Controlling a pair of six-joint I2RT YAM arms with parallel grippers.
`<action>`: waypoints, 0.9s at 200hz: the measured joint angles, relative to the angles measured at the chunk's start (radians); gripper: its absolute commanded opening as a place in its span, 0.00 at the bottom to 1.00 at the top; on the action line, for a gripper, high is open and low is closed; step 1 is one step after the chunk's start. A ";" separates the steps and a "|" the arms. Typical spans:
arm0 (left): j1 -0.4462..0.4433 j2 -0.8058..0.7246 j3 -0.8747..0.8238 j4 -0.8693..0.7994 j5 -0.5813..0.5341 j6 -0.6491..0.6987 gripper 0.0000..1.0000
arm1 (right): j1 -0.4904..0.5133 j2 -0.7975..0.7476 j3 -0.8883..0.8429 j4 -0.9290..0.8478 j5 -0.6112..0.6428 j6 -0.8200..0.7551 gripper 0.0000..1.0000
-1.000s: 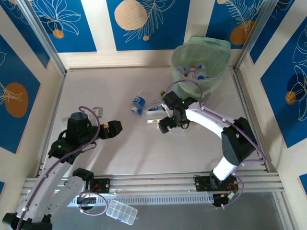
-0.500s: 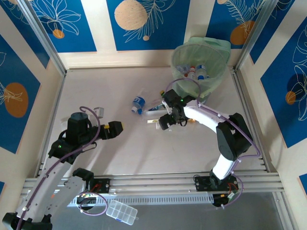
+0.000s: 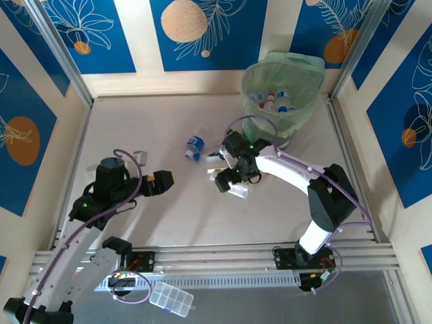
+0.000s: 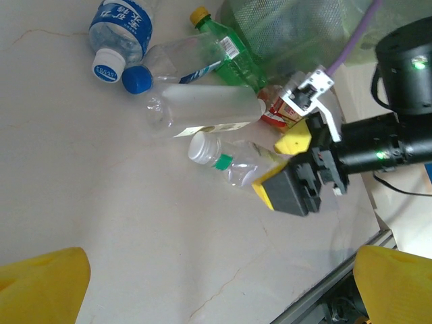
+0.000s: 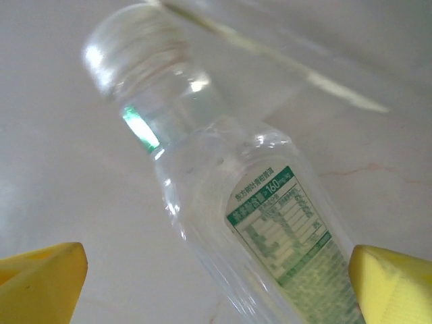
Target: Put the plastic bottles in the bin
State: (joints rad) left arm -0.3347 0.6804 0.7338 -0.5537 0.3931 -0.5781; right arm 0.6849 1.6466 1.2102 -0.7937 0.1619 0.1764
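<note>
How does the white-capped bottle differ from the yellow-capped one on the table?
Body: the white-capped bottle is clear with a green neck ring; the yellow-capped bottle is green. Place: the white-capped bottle lies right in front of the open right pincer; the yellow-capped bottle lies beside the bin. Both lie on their sides on the table.

Pale-green bin [image 3: 304,116], blue-label bottle [image 4: 121,27] w/ white cap, clear bottle [image 5: 270,229] w/ green label, yellow claw pads [image 5: 40,280]

Clear bottles [image 4: 202,110] lie clustered beside bin [image 3: 307,108]; others inside, perhaps four.
</note>
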 measured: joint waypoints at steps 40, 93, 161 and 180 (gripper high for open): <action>0.000 0.011 0.000 0.019 0.001 0.000 1.00 | 0.006 -0.011 0.035 -0.029 0.027 -0.006 0.99; 0.000 -0.003 -0.003 0.021 0.006 0.000 1.00 | 0.023 0.100 0.047 -0.018 0.012 -0.024 0.99; 0.000 -0.018 -0.013 0.018 0.007 0.000 1.00 | 0.100 0.113 0.015 0.027 -0.029 0.009 0.99; 0.000 -0.018 -0.013 0.017 0.007 0.000 1.00 | 0.117 0.090 0.010 0.011 0.006 0.019 0.98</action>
State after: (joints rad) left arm -0.3351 0.6628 0.7204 -0.5369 0.4004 -0.5781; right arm 0.8017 1.7367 1.2205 -0.7822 0.1680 0.1951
